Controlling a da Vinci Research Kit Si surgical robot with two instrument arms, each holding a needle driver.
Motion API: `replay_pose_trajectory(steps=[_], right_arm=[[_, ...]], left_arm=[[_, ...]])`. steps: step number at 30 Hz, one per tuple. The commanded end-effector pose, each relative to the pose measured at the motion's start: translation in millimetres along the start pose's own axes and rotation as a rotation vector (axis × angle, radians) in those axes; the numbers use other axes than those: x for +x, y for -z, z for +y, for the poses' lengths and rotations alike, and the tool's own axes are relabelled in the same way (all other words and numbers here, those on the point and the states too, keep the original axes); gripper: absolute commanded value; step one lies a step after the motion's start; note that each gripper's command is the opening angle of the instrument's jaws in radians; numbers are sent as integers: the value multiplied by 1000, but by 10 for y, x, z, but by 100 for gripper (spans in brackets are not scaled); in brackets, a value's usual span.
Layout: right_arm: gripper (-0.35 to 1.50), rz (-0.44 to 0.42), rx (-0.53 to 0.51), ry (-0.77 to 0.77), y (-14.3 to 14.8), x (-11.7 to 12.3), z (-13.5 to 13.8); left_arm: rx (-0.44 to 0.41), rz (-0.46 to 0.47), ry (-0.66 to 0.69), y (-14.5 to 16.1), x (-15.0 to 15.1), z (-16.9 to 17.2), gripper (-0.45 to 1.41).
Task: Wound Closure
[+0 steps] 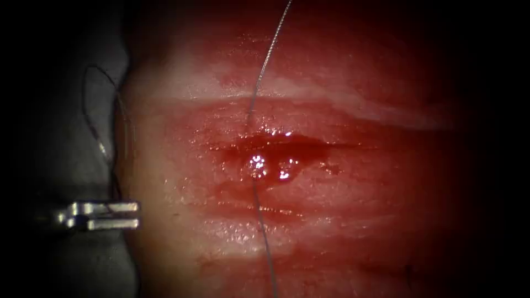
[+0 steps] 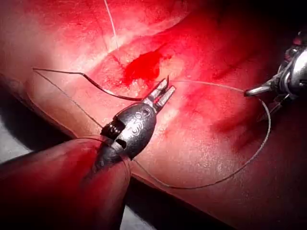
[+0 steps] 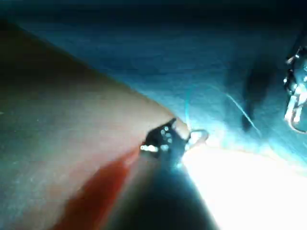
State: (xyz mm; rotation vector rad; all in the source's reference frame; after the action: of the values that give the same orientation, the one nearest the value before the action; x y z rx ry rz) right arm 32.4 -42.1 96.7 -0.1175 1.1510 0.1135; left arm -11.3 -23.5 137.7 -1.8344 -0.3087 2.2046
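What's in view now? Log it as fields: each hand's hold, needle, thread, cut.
Left hand: at the left edge of the tissue; one end of the needle reaches it, grip unclear.
Right hand: open by the thread.
Needle: left of the cut, apparently lying over the tissue, not in it.
Thread: runs across the cut from above to below.
Cut: red fluid pooled in it.

Endoscope overhead, wrist views close, sharing tissue (image 1: 331, 221)

Dim vignetted edges, central glare, soft focus
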Motion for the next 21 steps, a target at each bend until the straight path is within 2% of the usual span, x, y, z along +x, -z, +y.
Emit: replay_pose_trajectory(steps=[1, 4, 10, 13, 21], right_arm=[[123, -9, -3, -3, -9, -19, 1], [116, -11, 3, 20, -14, -41, 19], [121, -30, -5, 33, -33, -87, 56], [111, -24, -1, 45, -42, -102, 71], [106, -1, -30, 56, -80, -140, 103]], left_arm=[[-5, 1, 4, -6, -8, 8, -45], [-6, 1, 4, -5, -8, 8, -45], [-7, 2, 3, -3, -9, 8, -45], [-7, 2, 3, -3, -9, 7, -45], [-7, -1, 7, -4, -11, 7, -45]])
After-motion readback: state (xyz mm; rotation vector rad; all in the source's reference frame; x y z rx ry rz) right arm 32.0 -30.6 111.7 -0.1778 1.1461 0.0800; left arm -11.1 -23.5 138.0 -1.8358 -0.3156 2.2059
